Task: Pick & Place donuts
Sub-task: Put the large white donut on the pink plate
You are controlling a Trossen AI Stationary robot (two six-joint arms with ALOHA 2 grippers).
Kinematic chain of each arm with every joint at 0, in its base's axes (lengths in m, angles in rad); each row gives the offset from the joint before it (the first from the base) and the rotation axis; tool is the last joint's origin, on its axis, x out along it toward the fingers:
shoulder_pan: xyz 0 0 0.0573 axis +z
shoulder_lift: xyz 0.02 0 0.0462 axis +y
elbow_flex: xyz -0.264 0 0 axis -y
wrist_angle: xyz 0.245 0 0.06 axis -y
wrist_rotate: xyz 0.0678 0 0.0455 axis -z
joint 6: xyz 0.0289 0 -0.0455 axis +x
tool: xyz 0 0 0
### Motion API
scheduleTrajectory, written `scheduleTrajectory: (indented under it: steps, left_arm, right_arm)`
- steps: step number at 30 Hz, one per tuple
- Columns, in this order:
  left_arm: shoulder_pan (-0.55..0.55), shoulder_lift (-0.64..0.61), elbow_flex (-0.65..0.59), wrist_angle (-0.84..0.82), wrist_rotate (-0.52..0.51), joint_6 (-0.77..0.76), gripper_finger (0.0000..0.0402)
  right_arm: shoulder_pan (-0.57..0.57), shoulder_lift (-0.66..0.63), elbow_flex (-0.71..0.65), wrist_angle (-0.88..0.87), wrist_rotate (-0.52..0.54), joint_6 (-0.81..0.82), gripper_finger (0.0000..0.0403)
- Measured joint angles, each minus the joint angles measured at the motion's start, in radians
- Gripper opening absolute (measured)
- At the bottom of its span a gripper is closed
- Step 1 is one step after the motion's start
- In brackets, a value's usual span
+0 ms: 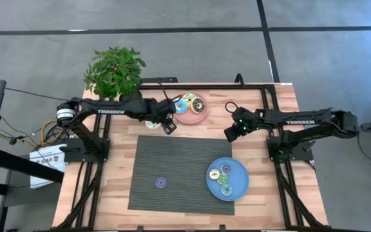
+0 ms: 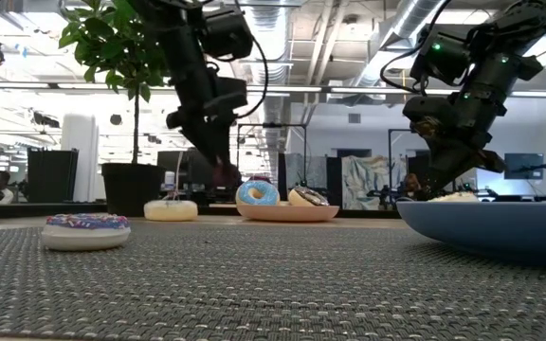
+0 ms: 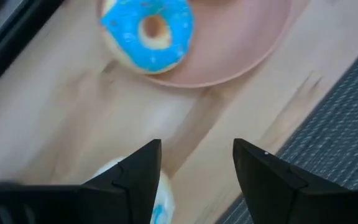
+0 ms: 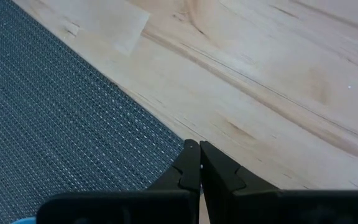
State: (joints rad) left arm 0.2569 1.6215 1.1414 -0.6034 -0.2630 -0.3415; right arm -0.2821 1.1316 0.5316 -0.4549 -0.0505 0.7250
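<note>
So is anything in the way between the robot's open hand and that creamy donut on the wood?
Nothing visible blocks it. The left gripper hangs open, empty, just beside the cream donut on bare wood, next to the pink plate. The right gripper waits shut, well apart.

"TROSSEN" on left arm, "TROSSEN" on right arm

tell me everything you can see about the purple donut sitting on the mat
The purple donut is a small toy ring with a centre hole, purple icing flecked with sprinkles over a pale base. It lies flat and alone on the grey woven mat, in its near left part, away from both plates. Neither gripper is near it; nothing touches it but the mat.
</note>
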Motion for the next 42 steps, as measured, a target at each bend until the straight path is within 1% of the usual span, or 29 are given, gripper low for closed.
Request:
scheduleTrajectory:
  steps: [7, 11, 14, 17, 20, 23, 26, 40, 42]
  left_arm:
    - [0.006, 0.000, 0.016, -0.138, 0.022, -0.120, 0.0194]
    - [0.021, 0.000, -0.020, -0.151, 0.034, -0.143, 0.0203]
    - [0.036, 0.000, -0.055, -0.140, 0.082, -0.142, 0.0218]
    - [0.052, 0.000, -0.097, -0.111, 0.107, -0.151, 0.0238]
    - [0.070, 0.000, -0.132, -0.090, 0.110, -0.149, 0.0257]
    - [0.083, 0.000, -0.163, -0.034, 0.108, -0.138, 0.0272]
    - [0.096, 0.000, -0.175, -0.031, 0.114, -0.137, 0.0282]
    - [0.098, 0.000, -0.181, -0.006, 0.122, -0.064, 0.0279]
    - [0.098, 0.016, -0.179, 0.000, 0.125, -0.062, 0.0279]
  right_arm:
    - [0.000, 0.000, 0.000, 0.000, 0.000, 0.000, 0.0001]
    - [0.000, 0.000, 0.000, 0.001, 0.000, 0.000, 0.0001]
    - [0.000, 0.000, 0.000, 0.001, 0.000, 0.000, 0.0001]
    - [0.000, 0.000, 0.000, 0.001, 0.000, 0.000, 0.0001]
    - [0.000, 0.000, 0.000, 0.001, 0.000, 0.000, 0.0001]
    - [0.000, 0.000, 0.000, 0.001, 0.000, 0.000, 0.0001]
    - [0.000, 0.000, 0.000, 0.002, -0.001, 0.000, 0.0001]
    - [0.000, 0.000, -0.001, 0.027, -0.002, 0.009, 0.0001]
    - [0.000, 0.000, -0.001, 0.027, -0.002, 0.009, 0.0001]
